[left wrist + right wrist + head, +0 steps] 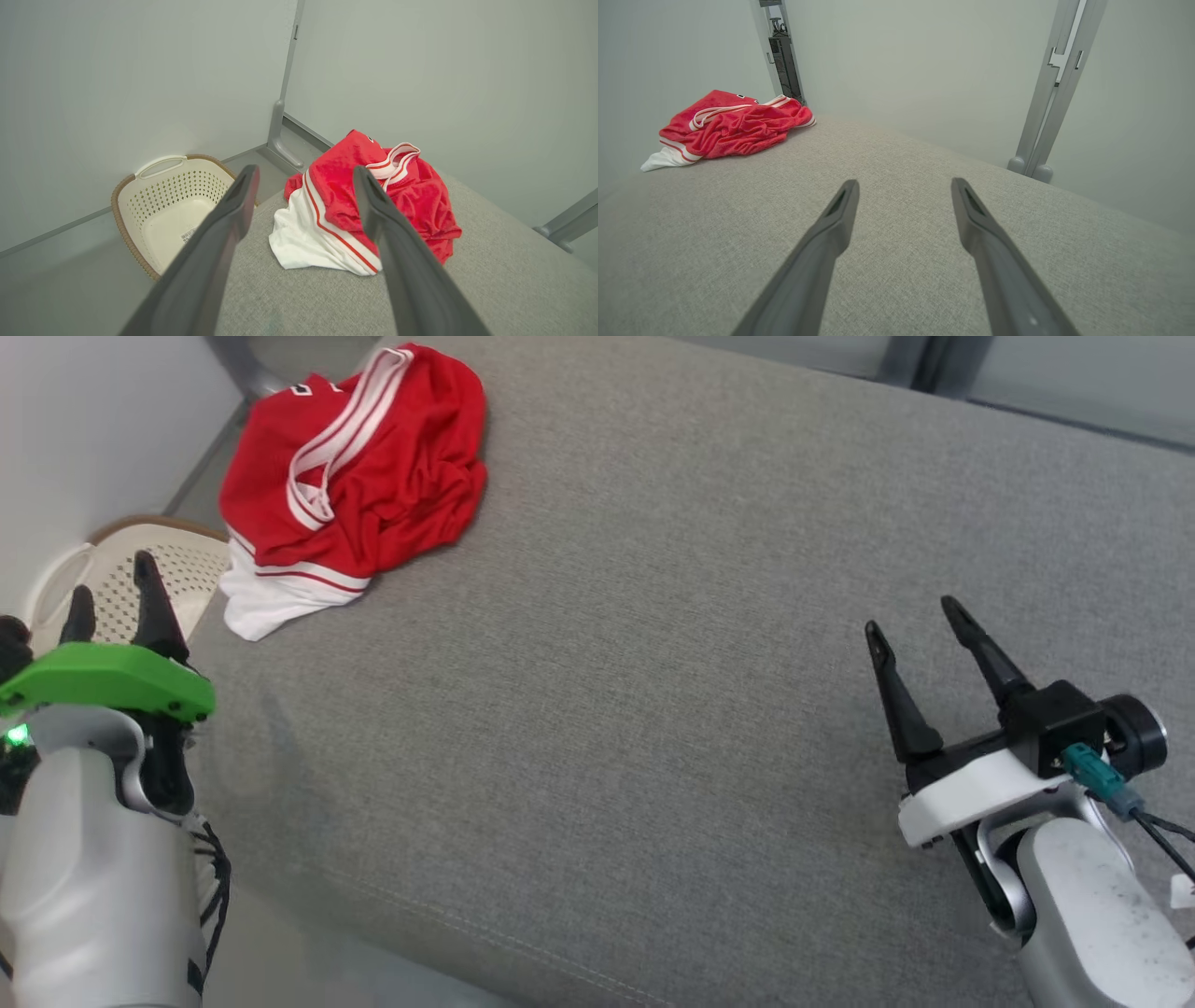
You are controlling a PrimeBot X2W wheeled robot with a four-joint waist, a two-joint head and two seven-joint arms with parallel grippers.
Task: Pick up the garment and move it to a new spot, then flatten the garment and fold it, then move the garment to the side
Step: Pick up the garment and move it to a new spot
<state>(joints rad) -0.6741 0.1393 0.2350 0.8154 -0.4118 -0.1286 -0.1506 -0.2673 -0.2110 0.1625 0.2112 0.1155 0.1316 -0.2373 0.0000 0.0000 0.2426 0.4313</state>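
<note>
1. Left gripper (112, 581): sits at the near left, off the left edge of the grey upholstered surface (607, 709). Its 2 dark fingers are spread wide apart with nothing between them.

2. Right gripper (912, 616): sits at the near right, above the surface. Its 2 fingers are also spread wide and grip nothing. In the right wrist view, bare grey fabric lies under and between the fingers.

3. Surface: grey woven fabric, with a stitched seam running along the near edge.

4. Laundry basket (191, 569): cream, perforated, with a brown woven rim. It stands on the floor off the surface's left edge, below and just beyond the left gripper.

5. Garment (373, 476): a red sports item with white stripes and a white panel. It lies crumpled in a heap at the far left corner of the surface, and the white part reaches the left edge.
- Relative to the left gripper: ahead and slightly to the right, not touching. In the left wrist view the heap lies beyond the fingertips, and the right finger overlaps it in the picture.
- Relative to the right gripper: well apart, far ahead and to the left.

6. Background: pale walls (117, 93) stand behind the surface. A grey metal post (1045, 107) rises at the far right.
</note>
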